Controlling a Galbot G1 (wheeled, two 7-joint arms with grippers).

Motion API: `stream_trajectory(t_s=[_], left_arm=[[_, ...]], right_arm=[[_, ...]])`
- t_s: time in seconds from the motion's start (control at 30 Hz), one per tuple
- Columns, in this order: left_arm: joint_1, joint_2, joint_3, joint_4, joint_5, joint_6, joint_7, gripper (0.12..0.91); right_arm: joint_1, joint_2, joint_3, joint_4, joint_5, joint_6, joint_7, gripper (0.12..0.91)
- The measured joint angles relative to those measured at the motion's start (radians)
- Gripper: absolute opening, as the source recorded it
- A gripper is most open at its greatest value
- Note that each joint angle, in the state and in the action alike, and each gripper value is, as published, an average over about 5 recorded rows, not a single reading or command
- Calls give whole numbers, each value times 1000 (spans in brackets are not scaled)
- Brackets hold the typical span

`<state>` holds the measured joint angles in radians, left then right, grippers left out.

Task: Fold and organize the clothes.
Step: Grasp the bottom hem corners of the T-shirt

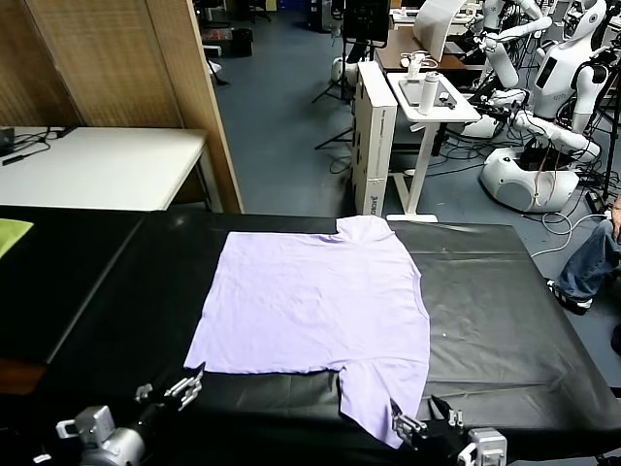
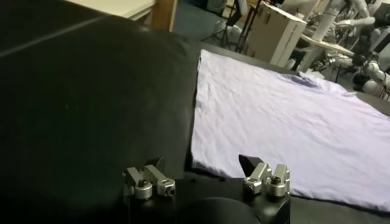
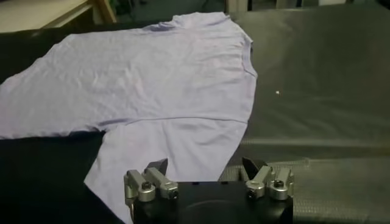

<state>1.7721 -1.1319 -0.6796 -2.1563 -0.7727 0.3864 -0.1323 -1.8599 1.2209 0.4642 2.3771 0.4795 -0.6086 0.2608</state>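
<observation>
The lavender T-shirt lies flat and spread on the black table, one sleeve toward the far edge and one toward me; no print shows. My left gripper is open and empty at the table's near edge, just short of the shirt's near-left hem corner. My right gripper is open and empty at the near edge, over the tip of the near sleeve. In the left wrist view the left gripper has its fingers wide apart; in the right wrist view the right gripper does too.
A yellow-green cloth lies at the table's far left. A white table and a wooden partition stand behind. Other robots, a stand and a seated person's jeans leg are at the back right.
</observation>
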Motion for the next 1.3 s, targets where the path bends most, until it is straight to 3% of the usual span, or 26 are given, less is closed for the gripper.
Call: stream_trajectory(t_s=[0.17,0.27,0.6,0.8,0.93,1.1,1.3], left_arm=[[1,0,0,5,1,-5,3,889],[2,-1,0,7,1,-7,3,836],[-5,-7,12,9,10,-4,8,483],[-7,-9,13,15,10,-6,7,278],[-6,-12,14,14,13,-8,6,202],[8,-21,12,-1,18,-12,1,148],[57,-28,0,-40,35,-19,-4,148]], right_arm=[[-4,2,-3,0,0,0,2,726],[-4,2,-2,2,0,0,2,688],[-6,3,2,2,1,0,1,518],[-7,3,3,2,1,1,0,274],[-14,2,1,14,-4,1,5,150],[-40,1,-7,45,-22,-26,26,139],[-81,-11,6,80,-37,-51,36,139]])
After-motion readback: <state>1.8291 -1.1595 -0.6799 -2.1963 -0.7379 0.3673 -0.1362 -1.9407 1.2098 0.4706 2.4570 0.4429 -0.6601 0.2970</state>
